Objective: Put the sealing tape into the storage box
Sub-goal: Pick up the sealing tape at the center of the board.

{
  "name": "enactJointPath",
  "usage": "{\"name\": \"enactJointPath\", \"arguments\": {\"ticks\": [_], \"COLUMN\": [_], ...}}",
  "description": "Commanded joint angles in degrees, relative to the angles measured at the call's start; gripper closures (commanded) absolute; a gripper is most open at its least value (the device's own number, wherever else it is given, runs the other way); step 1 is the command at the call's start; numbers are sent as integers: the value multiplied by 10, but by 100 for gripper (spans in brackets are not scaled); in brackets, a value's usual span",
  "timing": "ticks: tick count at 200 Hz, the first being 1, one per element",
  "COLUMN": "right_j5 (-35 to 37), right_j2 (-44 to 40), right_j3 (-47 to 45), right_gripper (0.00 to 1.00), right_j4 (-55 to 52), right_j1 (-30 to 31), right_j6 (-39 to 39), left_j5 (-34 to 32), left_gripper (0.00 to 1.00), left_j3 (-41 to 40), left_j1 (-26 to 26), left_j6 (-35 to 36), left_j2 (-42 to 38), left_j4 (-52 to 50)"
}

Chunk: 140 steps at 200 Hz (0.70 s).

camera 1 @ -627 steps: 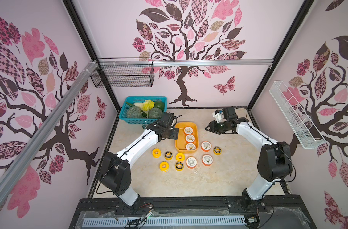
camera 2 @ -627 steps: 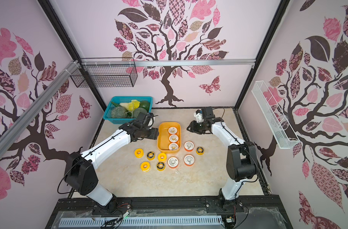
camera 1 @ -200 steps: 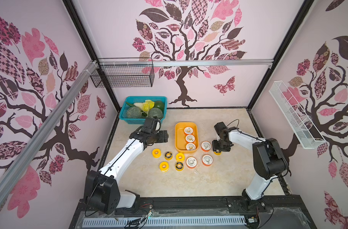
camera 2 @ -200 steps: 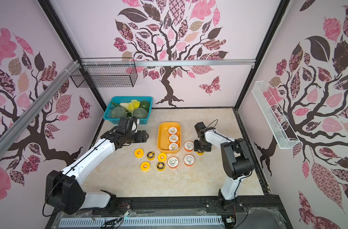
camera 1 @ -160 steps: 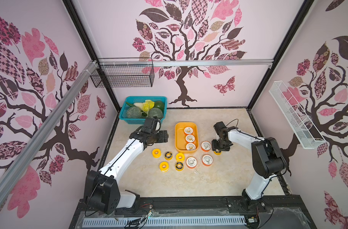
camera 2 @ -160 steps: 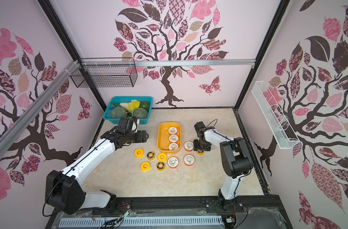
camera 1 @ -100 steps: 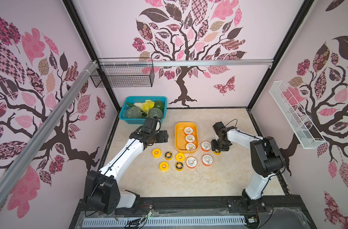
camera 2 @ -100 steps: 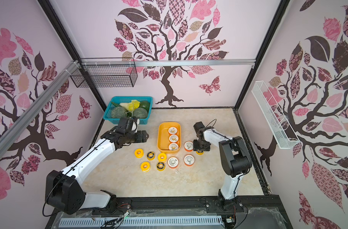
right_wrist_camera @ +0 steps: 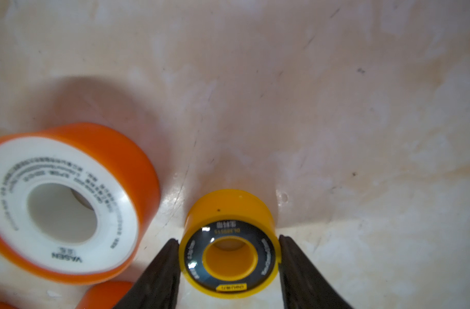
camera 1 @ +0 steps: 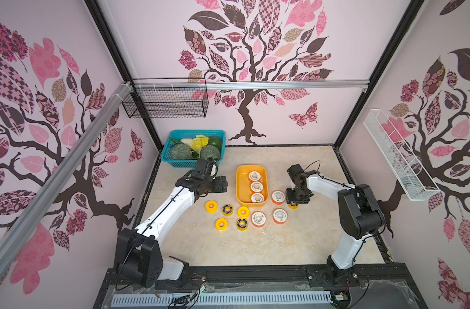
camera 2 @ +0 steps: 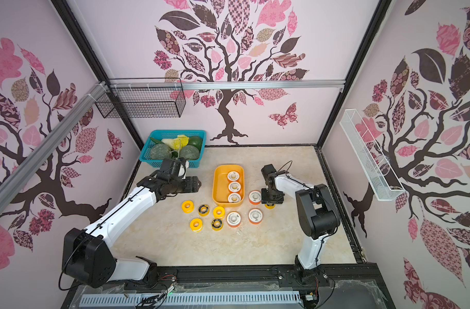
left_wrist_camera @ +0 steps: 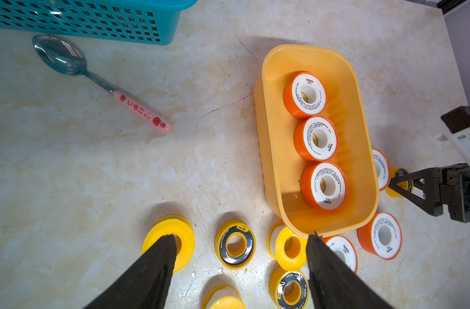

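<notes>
The orange-yellow storage box (camera 1: 238, 187) (camera 2: 215, 187) (left_wrist_camera: 266, 149) lies mid-table with three orange-and-white sealing tape rolls (camera 1: 256, 187) inside. To its right my right gripper (camera 1: 295, 203) (camera 2: 271, 201) (right_wrist_camera: 229, 240) is down at the table. Its two fingers stand on both sides of a small yellow, black-labelled tape roll (right_wrist_camera: 229, 208) (camera 1: 292, 206), which rests on the surface. Three more orange rolls (camera 1: 278, 197) and several yellow rolls (camera 1: 211, 206) lie loose in front of the box. My left gripper (camera 1: 224, 184) (left_wrist_camera: 241, 236) hovers open left of the box, empty.
A teal basket (camera 1: 192, 145) of vegetables stands at the back left. A pink-handled spoon (left_wrist_camera: 102, 83) lies beside it. A black wire basket (camera 1: 165, 101) hangs on the back wall. A white wire shelf (camera 1: 397, 160) hangs on the right wall.
My right gripper has come down to the yellow roll right of the box and is starting to close its jaws around it. The left arm drew back from the box earlier and has stayed still since.
</notes>
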Motion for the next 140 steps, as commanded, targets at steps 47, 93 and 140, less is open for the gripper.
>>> {"name": "enactJointPath", "arguments": {"ticks": [47,93,140], "right_j5": [-27,-54,-64], "right_j2": [-45,-59,-64], "right_j3": [10,14,41], "right_gripper": [43,44,43], "right_j4": [-3,-7,-24], "right_j1": [-8,-23,-26], "right_j6": [2,-1,-7], "left_j5": [76,110,121], "left_gripper": [18,19,25], "left_j3": [7,25,52], "left_j1": [1,-7,-20], "left_j6": [-19,-36,-42], "left_j2": [51,110,178], "left_j4": [35,73,96]}}
